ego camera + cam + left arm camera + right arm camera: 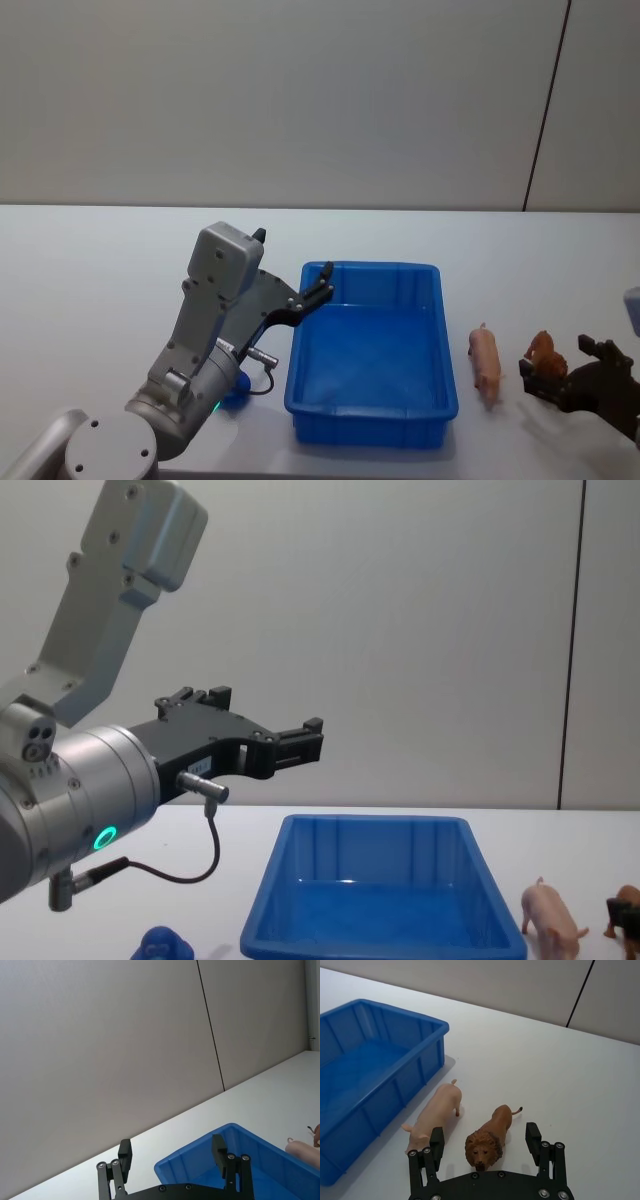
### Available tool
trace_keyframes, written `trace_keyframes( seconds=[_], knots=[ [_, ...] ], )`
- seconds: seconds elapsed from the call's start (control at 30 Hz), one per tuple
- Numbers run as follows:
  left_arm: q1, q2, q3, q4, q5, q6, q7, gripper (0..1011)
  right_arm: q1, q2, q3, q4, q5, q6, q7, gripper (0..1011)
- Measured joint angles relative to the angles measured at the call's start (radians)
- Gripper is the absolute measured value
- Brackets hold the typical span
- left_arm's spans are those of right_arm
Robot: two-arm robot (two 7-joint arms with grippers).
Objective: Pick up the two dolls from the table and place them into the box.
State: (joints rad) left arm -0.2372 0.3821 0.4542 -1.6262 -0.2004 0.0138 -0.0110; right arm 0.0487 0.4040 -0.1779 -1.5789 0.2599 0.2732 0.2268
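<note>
Right wrist view: brown lion (495, 1125) upright on the table (560, 1075), head toward the right gripper (485, 1134), sitting between its spread fingers (436, 1141) with a gap either side. Nothing grasped, jaws released. Pink pig (437, 1110) just beside the lion, between it and the right wall of the blue box (395, 1020), apart from both. Both animals toward the table's front edge, right of the box. Box interior bare in head view. Blue figure (165, 946) near the front edge, left of the box, under the left arm. Left gripper (171, 1150) raised well above the table over the box's left rim, fingers apart, empty.
</note>
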Motion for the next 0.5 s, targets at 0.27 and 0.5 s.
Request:
trace_keyframes(
  seconds=[0.27, 0.5],
  knots=[
    [0.000, 0.000, 0.000, 0.000, 0.000, 0.000, 0.000, 1003, 0.012, -0.013, -0.010, 0.022, -0.019, 0.017, -0.015, 960],
    [0.000, 0.000, 0.000, 0.000, 0.000, 0.000, 0.000, 1003, 0.020, -0.023, -0.015, 0.040, -0.032, 0.031, -0.026, 780]
  ],
)
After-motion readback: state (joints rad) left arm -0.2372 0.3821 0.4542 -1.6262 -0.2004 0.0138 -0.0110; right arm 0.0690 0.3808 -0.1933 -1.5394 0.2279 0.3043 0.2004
